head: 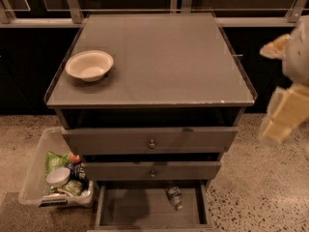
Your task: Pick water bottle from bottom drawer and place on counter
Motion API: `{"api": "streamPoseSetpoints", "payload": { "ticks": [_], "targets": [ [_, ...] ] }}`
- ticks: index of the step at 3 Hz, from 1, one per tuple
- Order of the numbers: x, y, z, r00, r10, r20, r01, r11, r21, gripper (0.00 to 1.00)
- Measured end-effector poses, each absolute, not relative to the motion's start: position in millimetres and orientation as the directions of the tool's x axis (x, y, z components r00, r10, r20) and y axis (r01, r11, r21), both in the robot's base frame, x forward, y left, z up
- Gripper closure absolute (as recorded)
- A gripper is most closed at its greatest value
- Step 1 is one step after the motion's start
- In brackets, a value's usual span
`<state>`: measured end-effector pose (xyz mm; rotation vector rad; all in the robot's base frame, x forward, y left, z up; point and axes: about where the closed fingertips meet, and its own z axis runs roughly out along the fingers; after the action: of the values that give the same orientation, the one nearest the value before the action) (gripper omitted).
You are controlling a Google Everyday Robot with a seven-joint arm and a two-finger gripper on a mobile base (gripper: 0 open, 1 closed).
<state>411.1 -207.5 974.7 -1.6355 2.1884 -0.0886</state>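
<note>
In the one camera view, the job is at its start. The water bottle lies on its side on the floor of the bottom drawer, which stands pulled open. The bottle is towards the back and right of the middle, partly under the front of the drawer above.

It is a small clear bottle with a dark band round its middle. Its cap end seems to point towards the front, though that is hard to make out.

The pincer hangs at the right edge of the view, well apart from the cabinet and far above the drawer. It is fully open, and it holds nothing that I can see.

By my judgement the step in hand is the approach. The next move calls for the pincer to swing left and drop low in front of the cabinet, then reach into the shallow drawer without striking the drawer fronts above.

The tabletop has room right of the white bowl.
</note>
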Motion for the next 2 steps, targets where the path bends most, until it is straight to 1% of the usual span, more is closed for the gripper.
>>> {"api": "streamPoseSetpoints", "payload": {
  "ticks": [1, 2],
  "targets": [
    [374.5, -189.1, 952.7, -0.307, -0.863, -0.402, -0.86, 0.433, -0.272, 0.0],
    [349.8, -177.1, 905.0, -0.443, -0.749, -0.493, -0.778, 0.594, -0.203, 0.0]
  ]
}}
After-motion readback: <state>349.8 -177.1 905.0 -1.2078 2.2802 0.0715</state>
